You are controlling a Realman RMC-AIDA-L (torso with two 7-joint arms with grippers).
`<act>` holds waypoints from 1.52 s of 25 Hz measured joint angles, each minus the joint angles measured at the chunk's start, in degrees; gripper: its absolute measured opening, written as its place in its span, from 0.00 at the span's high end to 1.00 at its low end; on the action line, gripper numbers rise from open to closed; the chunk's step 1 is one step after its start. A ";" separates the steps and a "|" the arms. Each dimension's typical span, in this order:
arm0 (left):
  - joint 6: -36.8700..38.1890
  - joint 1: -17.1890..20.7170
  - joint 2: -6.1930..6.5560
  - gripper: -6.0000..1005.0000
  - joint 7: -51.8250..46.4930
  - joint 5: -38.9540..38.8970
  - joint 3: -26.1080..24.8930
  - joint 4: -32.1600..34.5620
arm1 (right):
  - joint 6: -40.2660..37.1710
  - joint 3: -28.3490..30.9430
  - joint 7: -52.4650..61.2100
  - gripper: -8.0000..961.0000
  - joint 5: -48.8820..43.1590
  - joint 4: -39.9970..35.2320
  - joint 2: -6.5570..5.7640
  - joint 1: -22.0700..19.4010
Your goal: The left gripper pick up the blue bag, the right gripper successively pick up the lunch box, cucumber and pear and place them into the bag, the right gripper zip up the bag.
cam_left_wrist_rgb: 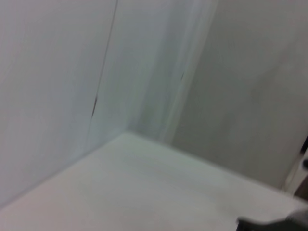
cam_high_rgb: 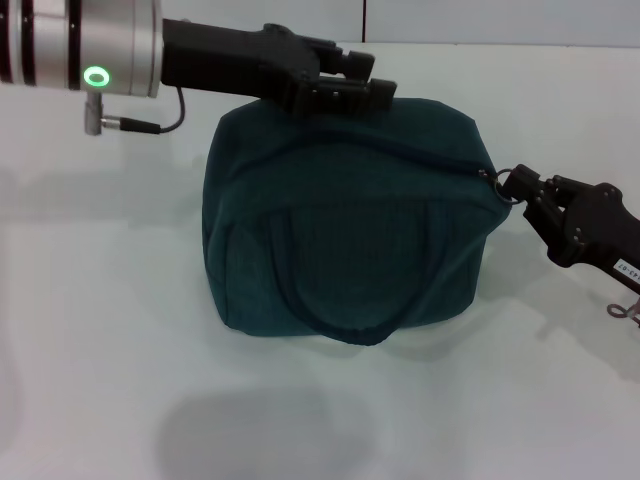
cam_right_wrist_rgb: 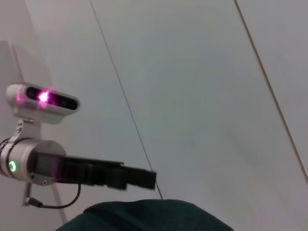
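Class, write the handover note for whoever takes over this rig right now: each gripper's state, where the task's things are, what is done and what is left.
Left gripper: part open above the top rear edge of the blue bag on the white table.
Right gripper: at the bag's right end, fingers shut on the zipper pull.
Lunch box, cucumber, pear: none visible outside; the bag looks full, so presumably inside.
Done: zipper appears drawn across to the right end.
Left: confirm the zip is fully closed, then release the right gripper.
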 joint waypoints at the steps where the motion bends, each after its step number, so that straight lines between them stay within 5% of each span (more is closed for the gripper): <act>1: -0.01 -0.80 0.22 0.49 -1.60 1.53 0.01 0.43 | 0.00 -0.03 -0.01 0.98 0.00 -0.08 0.00 0.03; 8: 0.35 -6.85 1.09 0.49 -11.56 14.50 0.53 1.65 | 0.00 -0.13 -0.34 0.98 0.02 -0.10 0.00 0.05; 16: 0.81 -9.17 1.90 0.50 -16.87 17.62 3.54 1.70 | -0.22 0.13 -0.80 0.98 0.51 -0.13 0.09 -0.07; 26: 1.40 -8.61 2.10 0.67 -16.49 17.59 3.53 3.10 | -0.14 0.35 -0.80 0.98 0.79 -0.24 0.02 -0.30; 29: 1.40 -8.61 2.10 0.90 -16.50 17.68 3.54 2.81 | -0.07 0.37 -0.80 0.98 0.80 -0.16 0.00 -0.09; 38: 1.75 -8.64 2.14 0.95 -16.47 17.15 3.39 2.56 | -0.22 0.63 -0.80 0.98 0.80 -0.33 0.00 -0.02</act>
